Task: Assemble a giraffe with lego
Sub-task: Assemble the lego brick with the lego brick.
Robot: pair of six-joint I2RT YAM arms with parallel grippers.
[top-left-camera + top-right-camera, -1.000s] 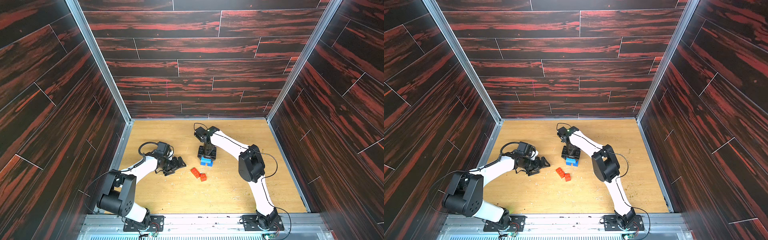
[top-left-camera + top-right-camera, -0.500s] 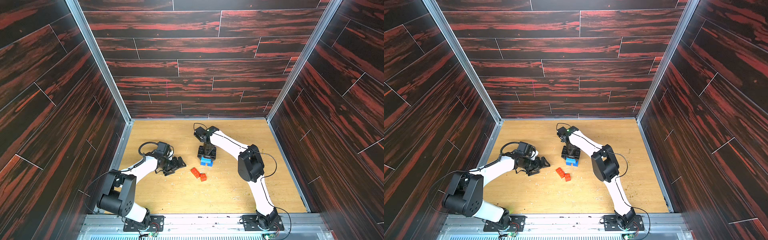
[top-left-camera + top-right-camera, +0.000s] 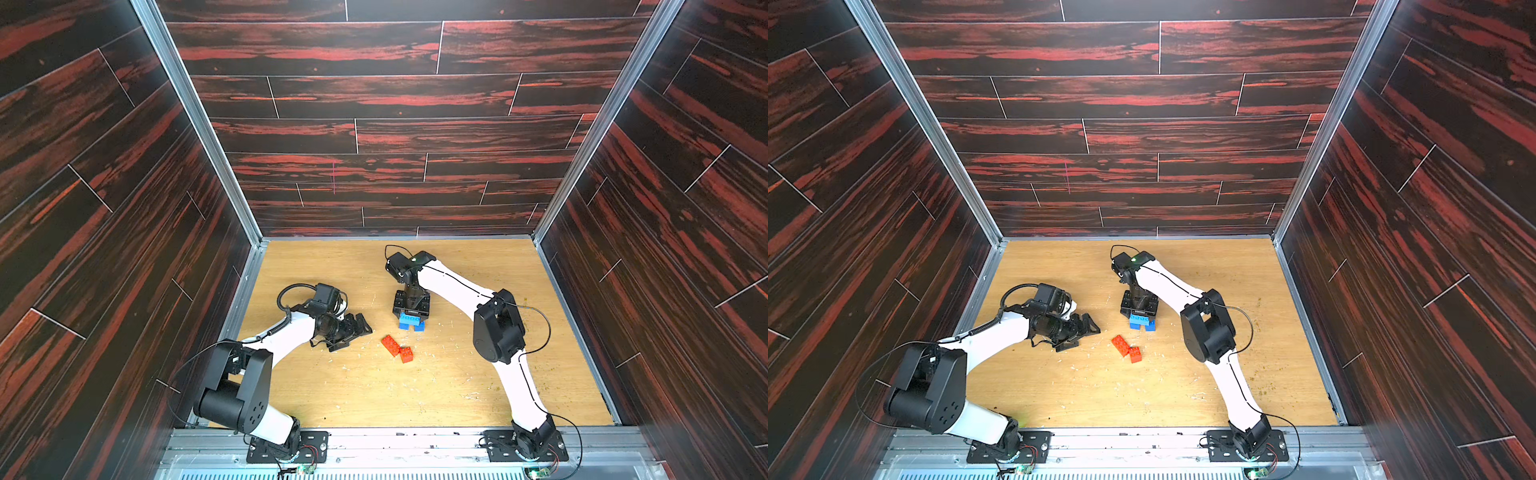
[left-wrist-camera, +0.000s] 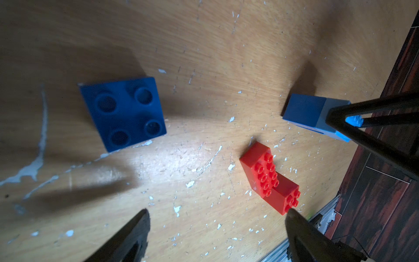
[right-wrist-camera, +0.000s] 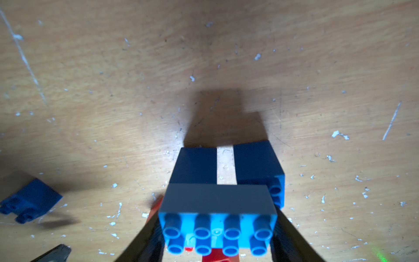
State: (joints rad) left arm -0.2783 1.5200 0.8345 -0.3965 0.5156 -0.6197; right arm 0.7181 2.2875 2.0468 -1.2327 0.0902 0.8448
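Scene: 2 robot arms work over a scuffed wooden table (image 3: 457,395) inside a booth of dark, red-streaked panels (image 3: 374,124).
Right claw: the right claw (image 3: 411,312) points straight down and is clamped on the 2 short ends of a light blue brick (image 3: 410,319). In its wrist view, 1 finger (image 5: 145,240) presses against each end.
Giraffe: the half-built giraffe (image 3: 1142,323) stands near the middle of the table. So far it is just that light blue brick laid across 2 dark blue legs (image 5: 195,165), with a strip of bare wood showing between them.
Fit: 1 leg (image 5: 257,161) appears to jut past the end of the body, with studs showing at its side.
Left claw: the left claw (image 3: 353,334) hangs low over the table with its jaws spread wide, gripping nothing.
Loose brick: 1 small dark blue brick (image 4: 123,113) lies studs up on the wood close by the left claw, apart from the other pieces.
Red pieces: a long red brick (image 3: 390,345) and a small red brick (image 3: 406,354) lie flat and touch at an angle. They sit between the left claw and the giraffe, near its legs.
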